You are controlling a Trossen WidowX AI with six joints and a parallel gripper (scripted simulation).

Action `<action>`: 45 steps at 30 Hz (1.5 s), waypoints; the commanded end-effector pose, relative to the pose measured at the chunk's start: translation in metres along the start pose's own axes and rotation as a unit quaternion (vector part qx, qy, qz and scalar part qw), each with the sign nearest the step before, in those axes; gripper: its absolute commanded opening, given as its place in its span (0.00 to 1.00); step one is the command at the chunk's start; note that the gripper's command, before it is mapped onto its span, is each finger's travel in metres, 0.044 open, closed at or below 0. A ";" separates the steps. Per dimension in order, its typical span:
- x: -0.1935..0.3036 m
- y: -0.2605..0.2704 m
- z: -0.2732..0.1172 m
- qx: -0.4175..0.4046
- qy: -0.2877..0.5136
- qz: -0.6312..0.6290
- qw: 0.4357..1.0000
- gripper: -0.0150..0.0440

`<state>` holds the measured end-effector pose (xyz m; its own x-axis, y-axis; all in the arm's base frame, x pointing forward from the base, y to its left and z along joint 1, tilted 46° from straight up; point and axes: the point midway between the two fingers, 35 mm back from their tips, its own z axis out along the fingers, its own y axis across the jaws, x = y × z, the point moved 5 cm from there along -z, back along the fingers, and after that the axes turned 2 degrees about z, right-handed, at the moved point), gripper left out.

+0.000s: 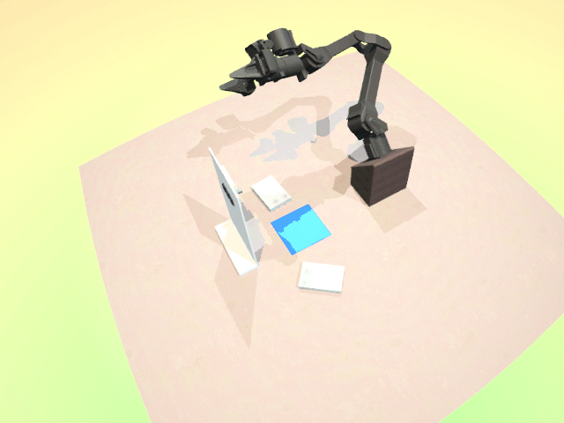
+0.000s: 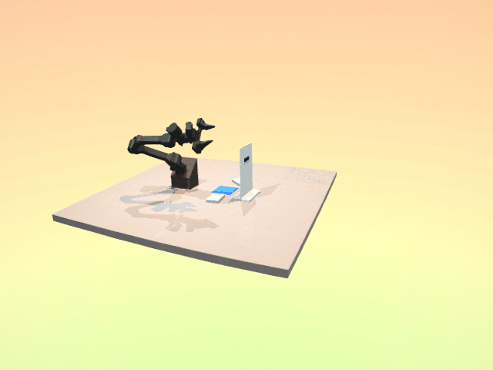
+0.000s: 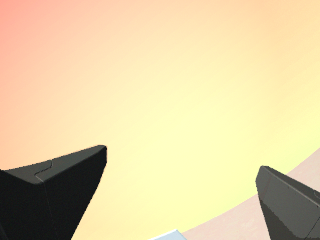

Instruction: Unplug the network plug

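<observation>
The jaws were spread wide and nothing was held; the gripper was raised well above the worktop, apart from the panel.

high oblique top, distant side exterior, wrist behind claw

A pale pink table carried an upright white panel on its foot. Beside it lay a blue square, two white slabs and a brown block.

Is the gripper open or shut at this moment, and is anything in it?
Open and empty. The gripper hangs in the air with its two fingers spread wide apart, nothing between them, short of the upright panel.
</observation>
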<state>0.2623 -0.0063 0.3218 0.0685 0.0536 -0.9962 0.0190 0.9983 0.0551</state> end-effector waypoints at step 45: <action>0.211 -0.010 0.016 0.043 0.098 0.335 0.936 0.52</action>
<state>0.2971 -0.0052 0.1238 -0.0811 0.6493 -0.7562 0.0963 0.7602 0.6425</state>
